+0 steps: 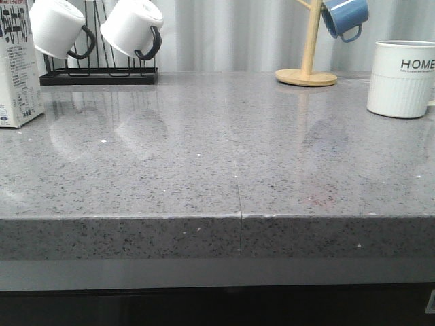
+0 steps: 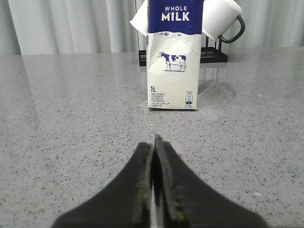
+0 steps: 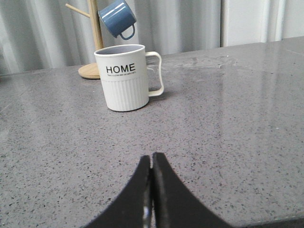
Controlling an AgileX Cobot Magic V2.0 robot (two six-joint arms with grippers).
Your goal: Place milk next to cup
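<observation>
The milk point(image 1: 17, 68) is a tall white carton with a blue top, standing upright at the far left of the grey counter. In the left wrist view the milk point(image 2: 173, 57) stands straight ahead of my left gripper point(image 2: 153, 142), which is shut and empty, well short of it. The cup point(image 1: 402, 78) is a cream-white ribbed mug lettered "HOME", at the far right of the counter. In the right wrist view the cup point(image 3: 127, 78) stands ahead of my right gripper point(image 3: 152, 159), which is shut and empty. Neither gripper shows in the front view.
A black rack point(image 1: 98, 75) with two glossy white black-handled cups point(image 1: 132, 27) stands at the back left behind the milk. A wooden mug tree point(image 1: 307, 68) with a blue mug point(image 1: 345, 17) stands at the back right. The counter's front edge point(image 1: 241, 221) is near.
</observation>
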